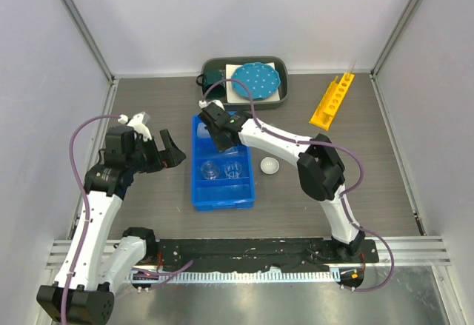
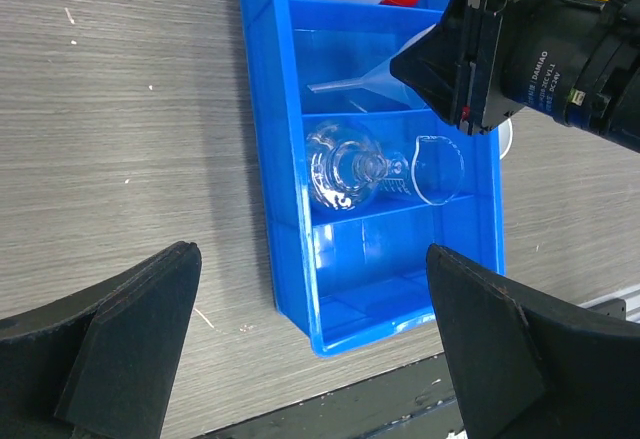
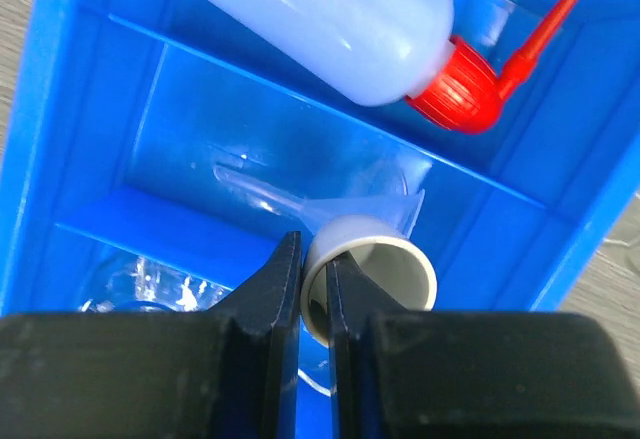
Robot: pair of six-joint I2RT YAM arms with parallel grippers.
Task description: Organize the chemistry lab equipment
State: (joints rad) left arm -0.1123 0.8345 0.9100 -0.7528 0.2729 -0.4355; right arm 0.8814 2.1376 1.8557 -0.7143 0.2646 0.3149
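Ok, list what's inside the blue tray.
In the blue tray: squeeze bottle, funnel, flask, beaker. The right gripper, pinching a small white dish, hides part of the funnel's compartment.

Bottle (image 3: 320,19) cut off top; funnel (image 3: 350,209) part. hidden.

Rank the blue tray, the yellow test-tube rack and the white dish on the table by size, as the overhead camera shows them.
Largest: blue tray.
Middle: yellow test-tube rack.
Smallest: white dish on the table.
No close calls.
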